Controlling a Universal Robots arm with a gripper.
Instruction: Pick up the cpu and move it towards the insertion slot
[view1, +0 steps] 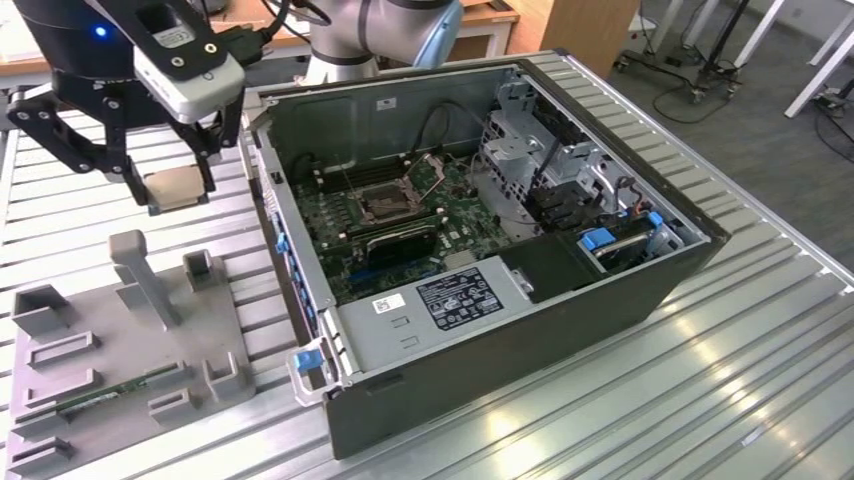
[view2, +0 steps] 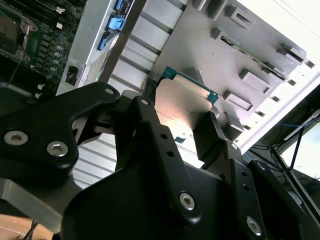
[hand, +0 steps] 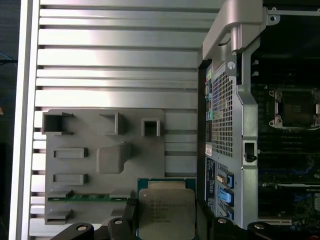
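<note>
Two fingers (view2: 212, 137) of the gripper (view1: 171, 195) pinch the cpu (view1: 176, 187) by opposite edges, holding it roughly level in the air over the bare tabletop (view1: 74, 215). It sits between the grey tray (view1: 200, 335) and the side wall of the open computer case (view1: 274, 200), well apart from the insertion slot (view1: 390, 200) inside. Judging by looks it's light, stiff, thin and smooth, so it may slip; the contact side is likely fragile, so the edges are the place to grip.
</note>
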